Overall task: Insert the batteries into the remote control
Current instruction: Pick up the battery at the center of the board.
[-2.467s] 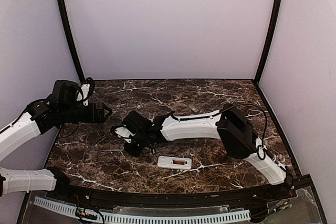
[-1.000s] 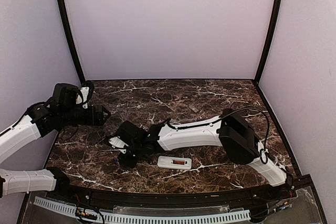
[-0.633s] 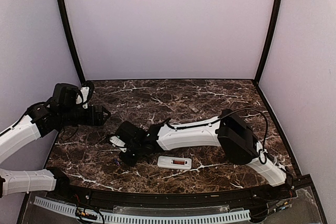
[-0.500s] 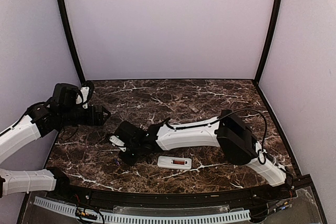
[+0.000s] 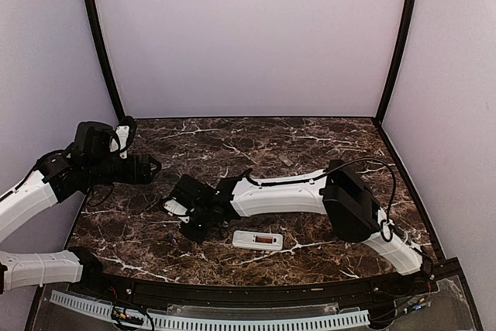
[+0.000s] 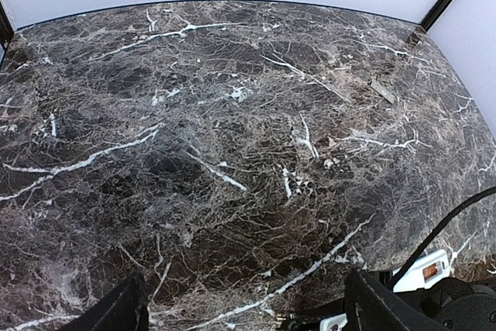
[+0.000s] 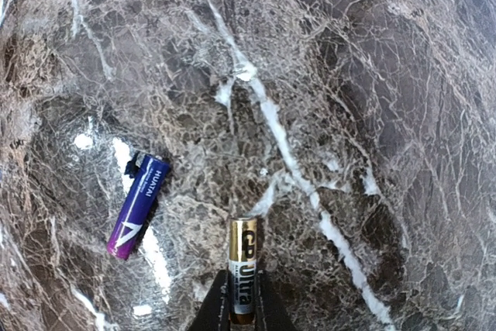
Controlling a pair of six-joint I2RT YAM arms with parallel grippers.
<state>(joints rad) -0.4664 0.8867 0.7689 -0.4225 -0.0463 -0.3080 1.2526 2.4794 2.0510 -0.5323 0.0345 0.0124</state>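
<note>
The remote control lies back up near the table's front edge, with a reddish-orange mark in its open bay. It also shows at the lower right of the left wrist view. My right gripper is just left of it, low over the table. It is shut on a gold and black battery that points forward out of the fingers. A second battery, purple and blue, lies loose on the marble to its left. My left gripper is open and empty, raised at the far left.
A small flat grey cover piece lies on the dark marble table toward the back; it also shows in the left wrist view. White walls and black posts enclose the table. The right arm stretches across the middle.
My right gripper moved toward the near left of the table, then drew back a little. The left arm has barely moved. The remote has stayed put.
</note>
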